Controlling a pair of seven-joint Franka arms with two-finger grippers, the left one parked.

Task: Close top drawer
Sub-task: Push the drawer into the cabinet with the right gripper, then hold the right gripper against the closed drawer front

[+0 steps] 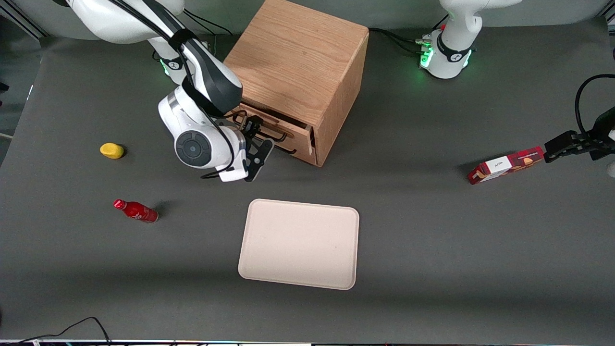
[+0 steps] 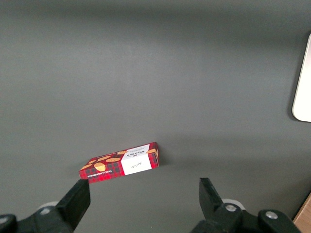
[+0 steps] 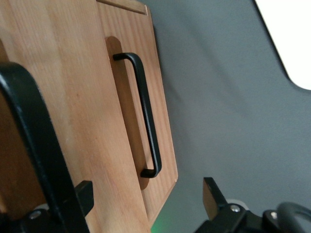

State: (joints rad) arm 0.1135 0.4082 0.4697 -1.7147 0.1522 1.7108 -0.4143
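Two drawers sit in the front of the oak cabinet (image 1: 298,62); the top drawer (image 1: 281,129) stands slightly proud of the cabinet face, a dark gap showing along its edge, so closing is not complete. The tool (image 1: 254,144) is right at that drawer's front, with one black handle (image 3: 146,116) near its spread, empty fingers (image 3: 214,196). Judged remaining: a short push inward until the front sits flush with the cabinet.

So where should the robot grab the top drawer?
By the thin black handle, coming straight at the front of the top drawer. The bar stands off the wood, so a finger fits under it. The open end effector hovers right there.
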